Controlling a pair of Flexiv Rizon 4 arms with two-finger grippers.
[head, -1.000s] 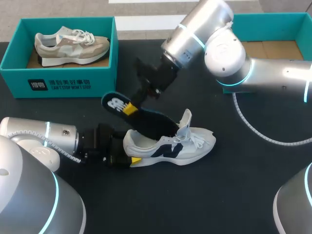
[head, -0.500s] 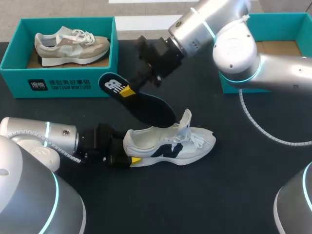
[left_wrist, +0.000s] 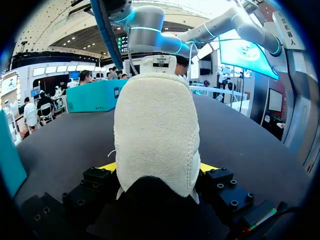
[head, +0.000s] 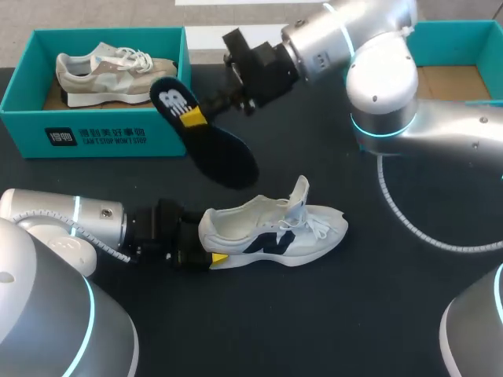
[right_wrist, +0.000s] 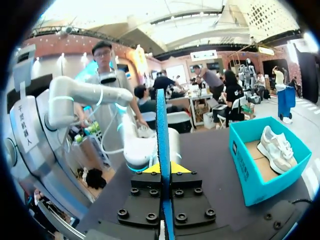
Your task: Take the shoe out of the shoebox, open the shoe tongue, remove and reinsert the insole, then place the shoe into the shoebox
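Shoe on black table (heel in left claw), insole aloft

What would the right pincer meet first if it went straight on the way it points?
Beyond the dark blue foam insole it grips, the right pincer aims at the left arm's silver casing; probably that or the black table beside it, though depth is unclear.
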